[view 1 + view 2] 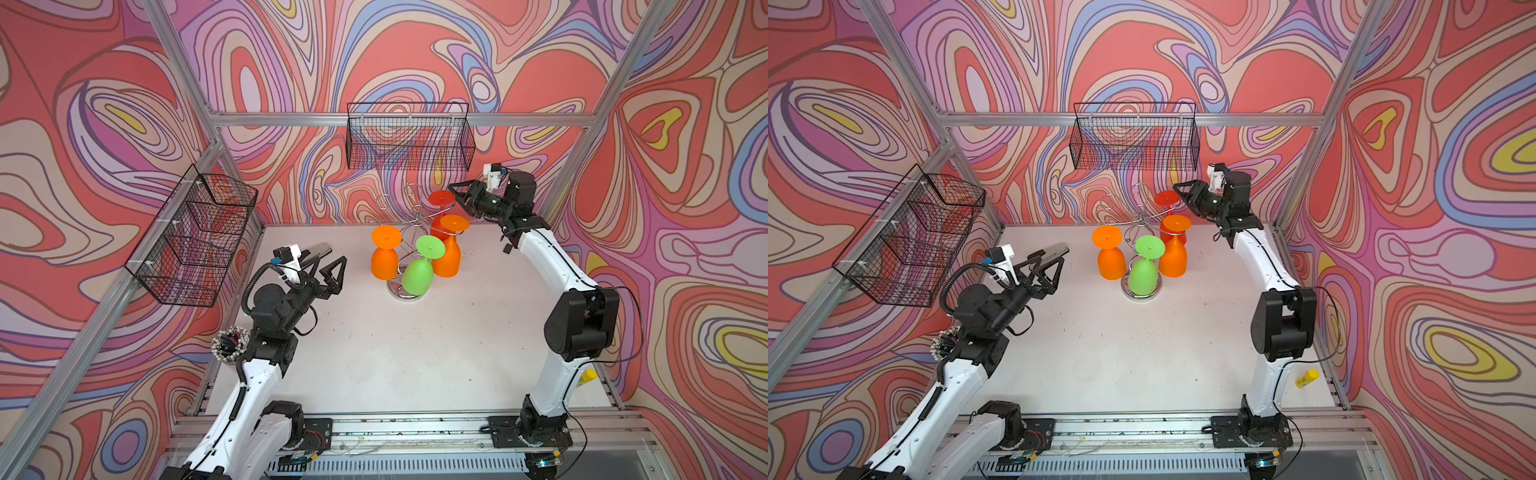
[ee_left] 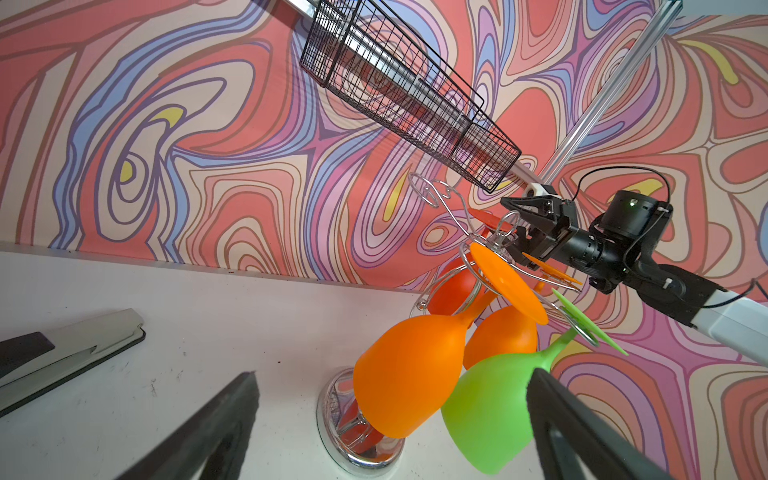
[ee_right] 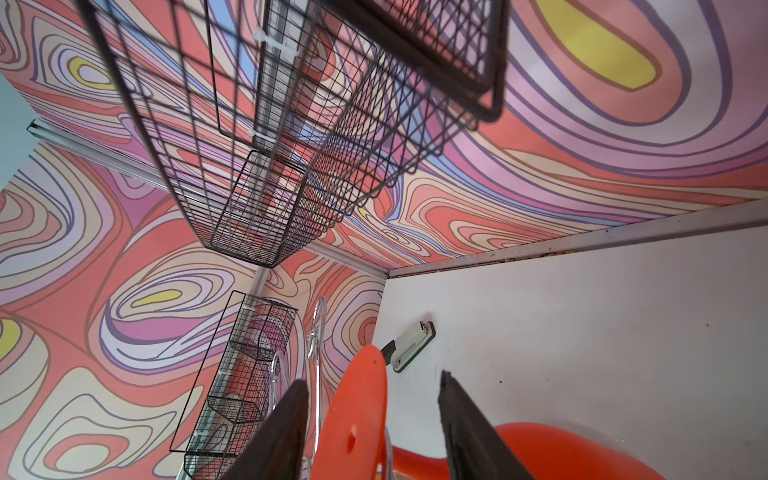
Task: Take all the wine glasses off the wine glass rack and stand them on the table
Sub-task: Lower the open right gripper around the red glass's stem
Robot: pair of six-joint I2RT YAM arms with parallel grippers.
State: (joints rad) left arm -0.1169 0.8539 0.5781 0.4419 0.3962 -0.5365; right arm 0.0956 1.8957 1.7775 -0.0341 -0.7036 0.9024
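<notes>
2 black wire mesh baskets hang on the aluminium frame [image 1: 282, 119]: a long basket [image 1: 409, 137] on the far wall and a compartmented basket [image 1: 191, 237] on the left wall. The white table [image 1: 395, 353] shows scattered dark specks. A grey-and-black stapler [image 1: 318, 250] lies at the table's far left. A small yellow cylinder [image 1: 1307, 377] lies at the near right edge. A swirl-patterned covering [image 1: 83, 124] lines the walls.

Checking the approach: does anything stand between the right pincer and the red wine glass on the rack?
Nothing visible. In the right wrist view the foot of the red wine glass lies between the open fingers of the right pincer. Chrome wire of the wine glass rack runs close beside it.
</notes>
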